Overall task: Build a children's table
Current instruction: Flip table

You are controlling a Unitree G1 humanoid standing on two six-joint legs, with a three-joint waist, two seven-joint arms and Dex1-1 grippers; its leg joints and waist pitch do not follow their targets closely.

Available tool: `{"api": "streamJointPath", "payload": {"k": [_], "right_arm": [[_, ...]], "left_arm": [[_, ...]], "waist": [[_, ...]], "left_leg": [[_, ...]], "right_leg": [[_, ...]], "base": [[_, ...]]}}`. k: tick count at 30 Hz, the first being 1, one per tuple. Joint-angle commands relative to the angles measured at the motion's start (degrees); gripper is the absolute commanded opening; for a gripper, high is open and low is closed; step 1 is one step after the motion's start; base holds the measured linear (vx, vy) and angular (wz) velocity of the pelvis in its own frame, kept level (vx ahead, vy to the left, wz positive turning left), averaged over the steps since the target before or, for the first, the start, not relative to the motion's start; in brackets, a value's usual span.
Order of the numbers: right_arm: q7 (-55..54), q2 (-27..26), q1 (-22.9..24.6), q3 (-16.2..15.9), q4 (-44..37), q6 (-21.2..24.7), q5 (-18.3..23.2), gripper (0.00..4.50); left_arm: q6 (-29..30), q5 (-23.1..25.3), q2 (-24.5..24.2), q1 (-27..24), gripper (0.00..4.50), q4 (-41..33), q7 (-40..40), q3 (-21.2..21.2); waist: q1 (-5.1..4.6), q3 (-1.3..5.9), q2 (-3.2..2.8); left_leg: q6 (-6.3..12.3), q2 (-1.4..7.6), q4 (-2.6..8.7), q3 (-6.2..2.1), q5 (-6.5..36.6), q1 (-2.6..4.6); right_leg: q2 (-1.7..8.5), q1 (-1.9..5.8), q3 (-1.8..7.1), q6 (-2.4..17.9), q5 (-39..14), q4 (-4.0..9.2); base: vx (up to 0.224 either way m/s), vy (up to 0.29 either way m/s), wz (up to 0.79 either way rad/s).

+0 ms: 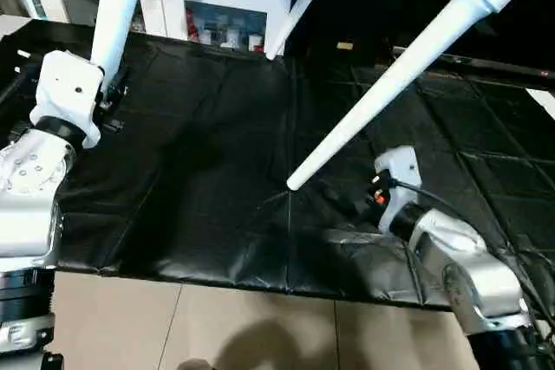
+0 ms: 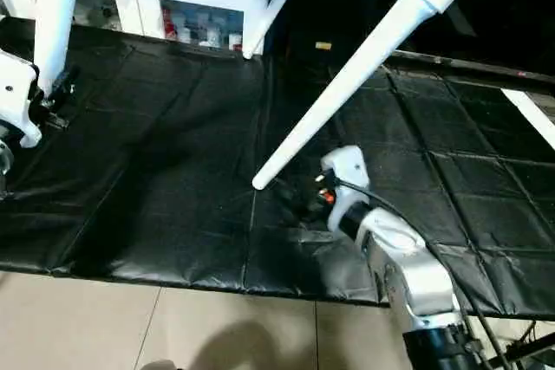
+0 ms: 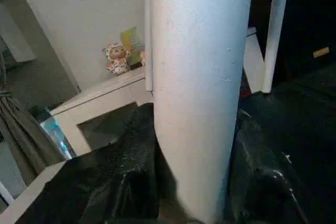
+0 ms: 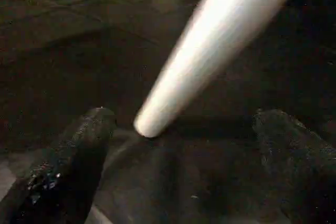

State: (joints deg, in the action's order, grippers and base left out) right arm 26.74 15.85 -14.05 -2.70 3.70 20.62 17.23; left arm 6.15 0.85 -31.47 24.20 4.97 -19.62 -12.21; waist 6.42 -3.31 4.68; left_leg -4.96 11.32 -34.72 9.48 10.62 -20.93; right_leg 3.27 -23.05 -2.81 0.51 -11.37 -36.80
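The left arm [image 1: 30, 188], silver with a white wrist housing, reaches up and forward along the left side. Its tool [image 3: 194, 182] is clamped around a white table leg [image 3: 199, 77], one black finger [image 3: 131, 177] on each side of it. The right arm [image 1: 460, 266] stretches low and forward from the lower right. Its tool [image 4: 184, 145] is spread wide, both black fingers [image 4: 79, 156] well apart, holding nothing.

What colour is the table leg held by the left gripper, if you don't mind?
White, plain and unpatterned. The leg shows best in the left wrist view, clamped in the left gripper.
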Motion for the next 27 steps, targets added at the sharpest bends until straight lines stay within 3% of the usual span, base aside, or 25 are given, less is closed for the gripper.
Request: {"api": "streamJointPath", "payload": {"k": [1,6,11,12,13,17,21,22,25,27], "right_arm": [[-0.2,-0.1,-3.0,1.4,1.7,-2.7,-0.4,4.5],[-2.5,-2.4,-9.2,4.0,10.2,-6.6,0.0,4.5],[-2.7,-4.6,-16.5,6.0,21.1,-12.6,0.2,4.5],[-2.9,-4.7,-17.6,6.1,23.0,-13.5,-0.1,4.5],[-2.9,-4.9,-19.0,6.3,25.3,-14.6,-0.1,4.5],[1.0,-5.7,-22.6,7.8,30.6,-18.6,0.9,4.5],[10.6,-5.1,-23.0,6.6,29.0,-21.1,3.2,4.5],[12.4,-4.5,-22.7,6.3,28.0,-20.5,3.9,4.5],[13.5,-3.7,-22.4,6.1,27.1,-19.8,4.3,4.5],[14.3,-2.3,-20.7,6.2,24.0,-19.0,4.8,4.5]], "left_arm": [[-0.1,0.3,-0.1,-0.7,1.46,0.8,-2.0,2.5],[-0.6,0.4,-0.2,-0.5,1.46,1.6,-2.3,3.0],[-0.9,0.4,0.0,-0.2,1.46,2.2,-2.6,3.6],[-1.0,0.4,0.0,-0.2,1.46,2.3,-2.7,3.7],[-1.1,0.4,0.1,-0.2,1.46,2.5,-2.8,3.8],[-1.3,0.3,0.5,-0.2,1.45,3.0,-3.2,4.4],[-1.3,-0.1,1.3,-1.1,1.45,4.2,-4.2,5.4],[-1.1,0.0,1.4,-1.6,1.45,4.4,-4.5,5.9],[-0.8,0.0,1.6,-2.1,1.45,4.6,-4.7,6.2],[-0.9,0.0,2.0,-2.9,1.45,5.5,-5.0,6.9]], "waist": [[-0.38,3.56,-2.04],[-0.36,3.52,-2.37],[-0.46,3.72,-2.53],[-0.28,3.75,-3.29],[-0.58,3.73,-2.9],[-0.38,3.81,-2.87],[-0.32,3.78,-2.79],[-0.39,3.81,-2.41],[-0.25,3.84,-2.58],[-0.11,3.83,-2.1]], "left_leg": [[-3.28,1.53,4.71,-0.77,16.5,0.8],[-3.57,1.57,4.63,-0.61,16.9,1.2],[-3.89,1.56,4.65,-0.64,16.4,1.09],[-4.09,1.56,4.56,-0.65,16.2,1.22],[-4.04,1.47,4.56,-0.58,15.5,0.97],[-3.36,1.51,4.45,-0.44,15.0,0.9],[-2.23,1.67,4.52,-0.48,15.0,0.76],[-1.95,1.66,4.52,-0.41,14.3,0.78],[-1.57,1.68,4.43,-0.35,12.7,0.74],[-1.34,1.66,4.38,-0.21,12.5,0.83]], "right_leg": [[3.92,2.08,2.58,8.0,-12.2,4.86],[3.92,1.72,2.63,8.4,-13.1,4.92],[3.93,1.99,2.52,9.4,-10.9,4.57],[3.97,1.83,2.54,9.6,-10.2,4.46],[3.84,2.02,2.5,10.1,-9.0,4.33],[3.96,2.24,2.54,10.5,-8.5,4.25],[4.01,2.44,2.56,10.5,-8.3,4.3],[3.89,2.48,2.54,10.6,-7.9,4.3],[3.98,2.51,2.53,11.0,-7.0,4.2],[3.97,2.47,2.58,10.6,-7.7,4.37]], "base": [[0.0,0.0,0.0],[0.0,0.0,0.0],[0.0,0.0,0.0],[0.0,0.0,0.0],[0.0,0.0,0.0],[0.0,0.0,0.0],[0.0,0.0,0.0],[0.0,0.0,0.0],[0.0,0.0,0.0],[0.0,0.0,0.0]]}}
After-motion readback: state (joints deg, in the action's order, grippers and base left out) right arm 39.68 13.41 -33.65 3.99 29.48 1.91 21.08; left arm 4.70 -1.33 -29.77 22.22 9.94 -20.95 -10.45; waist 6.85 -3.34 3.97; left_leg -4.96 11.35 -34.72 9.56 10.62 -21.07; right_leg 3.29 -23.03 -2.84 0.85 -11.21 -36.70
